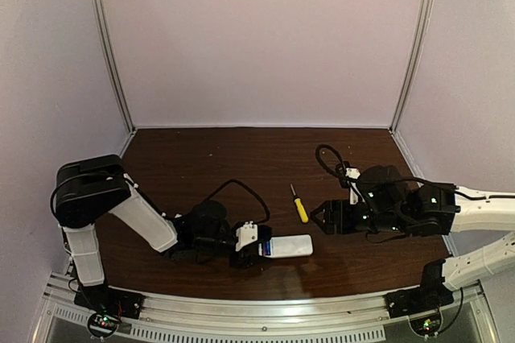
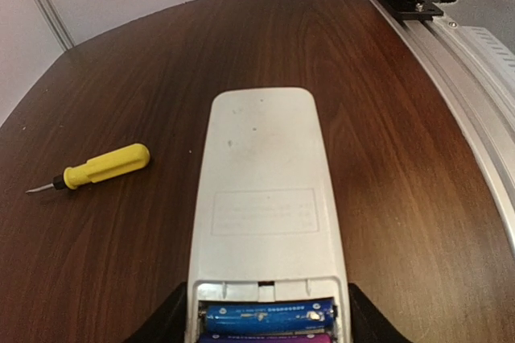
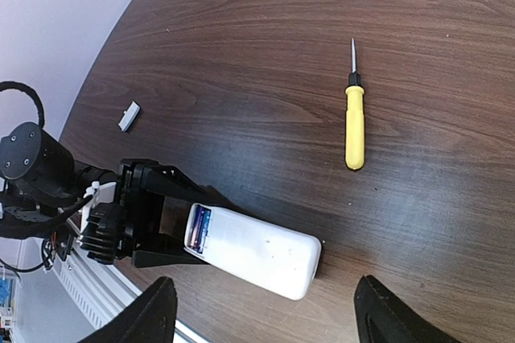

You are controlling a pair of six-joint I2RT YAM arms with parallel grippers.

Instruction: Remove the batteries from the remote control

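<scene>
The left fingers [image 1: 253,250] clench one end of the slim white plastic remote control [image 2: 265,190], which lies flat on the brown wooden desk [image 1: 201,166]. Its small blue-purple round batteries [image 2: 269,316] show. They look light, hard and slippery, so pinch the middle. Farther off, the right fingers [image 1: 322,216] hang spread apart.

one remote control [image 2: 265,198] — two batteries [image 2: 269,315], one screwdriver [image 2: 105,166], one cover piece [image 3: 129,115]

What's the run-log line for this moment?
left gripper: shut on remote control | right gripper: open, empty | batteries: in open bay | screwdriver: on table
</scene>
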